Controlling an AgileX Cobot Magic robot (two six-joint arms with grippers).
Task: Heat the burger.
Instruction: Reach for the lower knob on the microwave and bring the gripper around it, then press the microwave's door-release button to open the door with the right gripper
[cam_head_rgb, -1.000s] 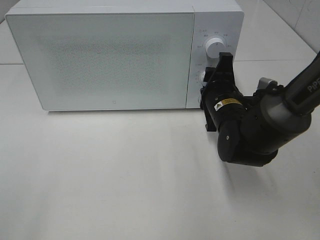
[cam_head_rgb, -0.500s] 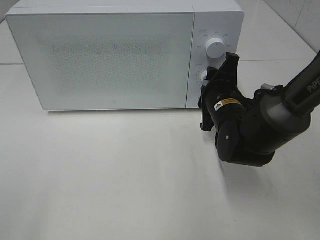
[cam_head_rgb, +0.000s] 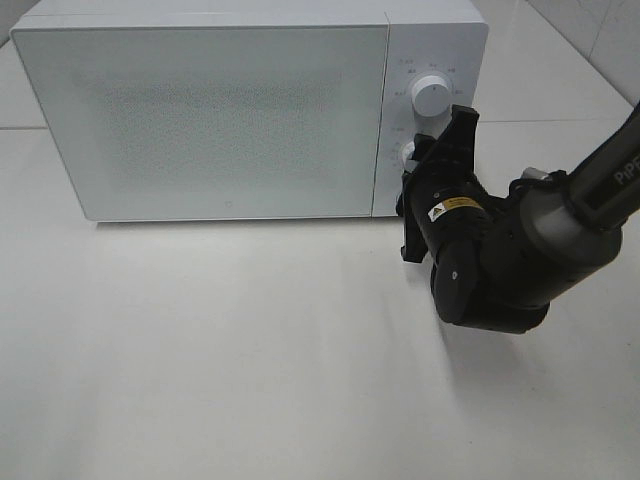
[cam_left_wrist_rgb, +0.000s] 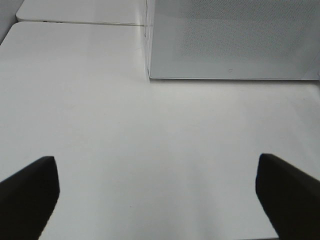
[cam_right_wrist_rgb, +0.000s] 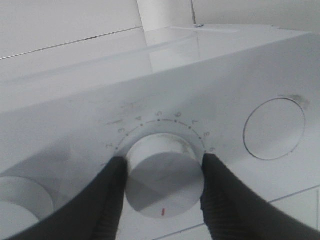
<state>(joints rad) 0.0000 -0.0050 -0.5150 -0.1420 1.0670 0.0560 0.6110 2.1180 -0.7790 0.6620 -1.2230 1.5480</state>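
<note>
The burger is hidden; the white microwave (cam_head_rgb: 200, 120) stands with its door shut. My right gripper (cam_head_rgb: 425, 165) reaches to the control panel and is shut on the lower knob (cam_head_rgb: 407, 152). In the right wrist view its two black fingers (cam_right_wrist_rgb: 112, 200) press on either side of that white knob (cam_right_wrist_rgb: 162, 175), whose red mark points toward the camera. My left gripper (cam_left_wrist_rgb: 160, 200) is out of the high view; the left wrist view shows it open above bare table, well short of the microwave (cam_left_wrist_rgb: 225, 40).
An upper knob (cam_head_rgb: 430, 95) sits above the gripped one on the panel. A flat round button (cam_right_wrist_rgb: 274, 128) lies beside the gripped knob. The white table (cam_head_rgb: 250, 350) stretches in front of the microwave.
My right gripper has rolled a little on the lower knob, its upper finger swinging right and its lower one left. It has held still for the last half second.
</note>
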